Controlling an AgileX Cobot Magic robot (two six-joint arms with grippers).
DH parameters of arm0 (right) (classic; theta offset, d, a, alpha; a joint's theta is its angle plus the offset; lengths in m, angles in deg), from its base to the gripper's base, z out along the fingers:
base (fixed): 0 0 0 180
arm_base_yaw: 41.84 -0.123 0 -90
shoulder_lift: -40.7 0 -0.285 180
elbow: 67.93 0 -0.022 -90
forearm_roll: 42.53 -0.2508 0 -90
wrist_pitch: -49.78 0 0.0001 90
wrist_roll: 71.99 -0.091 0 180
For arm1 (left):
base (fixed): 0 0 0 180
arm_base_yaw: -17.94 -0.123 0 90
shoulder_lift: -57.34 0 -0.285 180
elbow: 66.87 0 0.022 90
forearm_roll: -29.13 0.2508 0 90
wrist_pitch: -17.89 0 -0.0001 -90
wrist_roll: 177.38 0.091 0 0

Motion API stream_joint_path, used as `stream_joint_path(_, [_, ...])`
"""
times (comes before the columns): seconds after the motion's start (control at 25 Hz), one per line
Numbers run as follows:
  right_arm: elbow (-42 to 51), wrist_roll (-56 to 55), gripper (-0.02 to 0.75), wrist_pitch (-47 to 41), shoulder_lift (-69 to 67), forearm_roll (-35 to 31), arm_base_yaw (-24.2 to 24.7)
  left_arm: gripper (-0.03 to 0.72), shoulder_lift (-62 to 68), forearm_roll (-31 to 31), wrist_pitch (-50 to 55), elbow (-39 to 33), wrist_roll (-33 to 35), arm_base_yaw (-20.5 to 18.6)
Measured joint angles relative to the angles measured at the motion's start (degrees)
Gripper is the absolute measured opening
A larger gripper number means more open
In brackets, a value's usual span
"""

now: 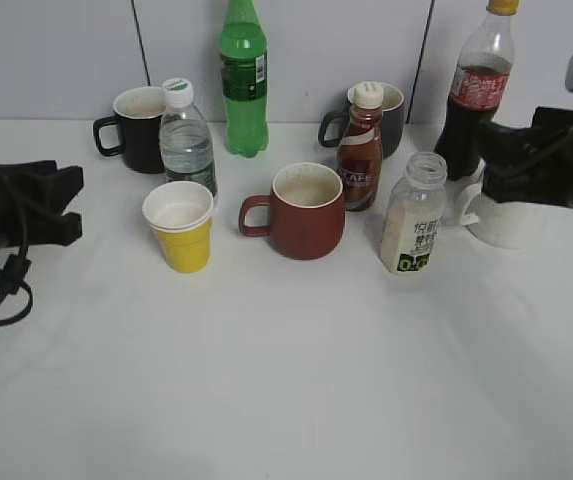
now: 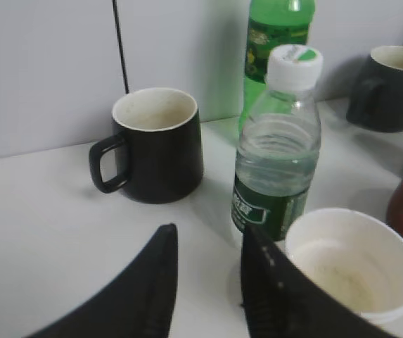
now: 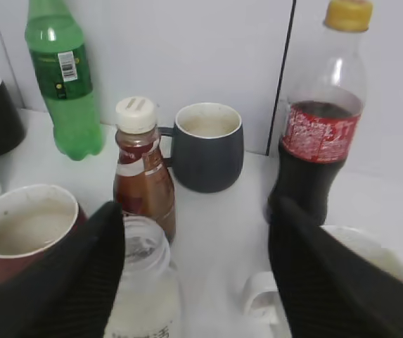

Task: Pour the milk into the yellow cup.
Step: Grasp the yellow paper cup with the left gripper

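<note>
- The milk (image 1: pixel 413 214) stands upright on the table (image 1: pixel 286 380), cap off, neck pointing straight up — its long axis vertical, label facing the front edge. It sits just right of the brown coffee bottle (image 1: pixel 360 148) and the dark red mug (image 1: pixel 306 211).
- The right gripper (image 3: pixel 195 267) is plainly the nearer one: from its wrist camera the milk's open neck shows low down between the two spread fingers, closer to the left finger (image 3: pixel 74 282), with nothing held.
- In the room view that gripper hangs to the right of the bottle and a little behind it, so I'd judge the reach runs leftward and toward the front.
- The yellow cup (image 1: pixel 180 225) stands mouth up and well apart to the left, beyond the red mug — just in front of the water bottle (image 1: pixel 187 140).
- The left gripper (image 2: pixel 208 282) sits close to the cup, fingers slightly parted, empty.
</note>
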Motion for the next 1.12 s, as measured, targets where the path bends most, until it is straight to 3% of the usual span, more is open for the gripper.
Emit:
stream_joint_path(0.2, [5.96,-2.54,0.482,11.16,-6.11,4.86,0.0,0.245,6.71,1.3,-17.33,-7.36,0.0,0.0])
stream_joint_path(0.4, [7.71,-2.78,0.482,17.9,-13.59,10.3,0.0,0.284,9.87,2.68,-20.46,-8.36,0.0,0.0])
stream_joint_path(0.44, [7.7,-2.78,0.482,19.08,-15.16,10.43,0.0,0.386,13.53,4.51,-22.47,-8.53,2.29,0.0])
stream_joint_path(0.68, [7.7,-2.78,0.482,27.87,-23.09,10.79,0.0,0.551,18.78,10.47,-23.99,-7.01,3.7,0.0])
stream_joint_path(0.88, [7.7,-2.78,0.484,31.35,-28.34,10.79,0.0,0.571,22.85,15.78,-24.1,-2.74,3.87,0.0])
stream_joint_path(1.12, [7.7,-2.84,0.516,31.75,-30.63,10.79,0.0,0.58,26.29,16.79,-24.3,2.07,3.92,0.0])
